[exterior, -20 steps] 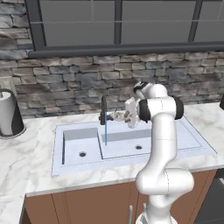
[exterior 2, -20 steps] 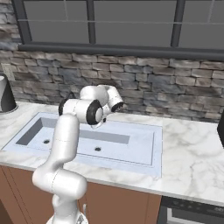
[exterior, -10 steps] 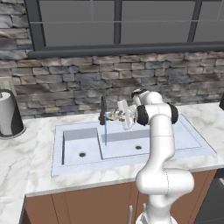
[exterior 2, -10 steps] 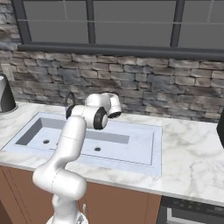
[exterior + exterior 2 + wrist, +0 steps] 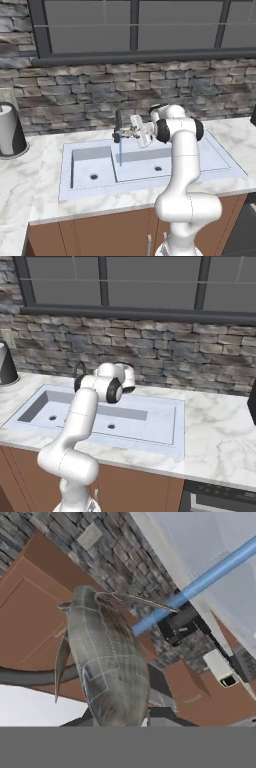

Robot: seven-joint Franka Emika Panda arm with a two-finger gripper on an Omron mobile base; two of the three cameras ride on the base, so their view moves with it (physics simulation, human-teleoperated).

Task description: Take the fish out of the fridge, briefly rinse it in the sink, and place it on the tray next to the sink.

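A: Left base view, item one: the sink [image 5: 210,157], pale double basin set in a marble counter [image 5: 30,185], stone wall behind. Item two: the black faucet [image 5: 118,127] at the back rim, a thin blue stream [image 5: 120,152] falling from it into the basin beside the divider.

B: And the arm?

A: The gripper [image 5: 131,132] is held level above the sink, just beside the faucet spout, with the fish [image 5: 128,132] at its tip, small and hard to make out there.

B: Hand view entry?

A: The fish [image 5: 107,662], grey-brown, thin fins, fills the centre and rises from the bottom edge. The blue stream [image 5: 200,584] runs past close beside its far end; contact cannot be judged.

B: Fingers?

A: Hidden behind the fish; it sits up between them, so they look clamped on it.

B: Right base view?

A: The sink [image 5: 160,426] and the arm's elbow above its back rim.
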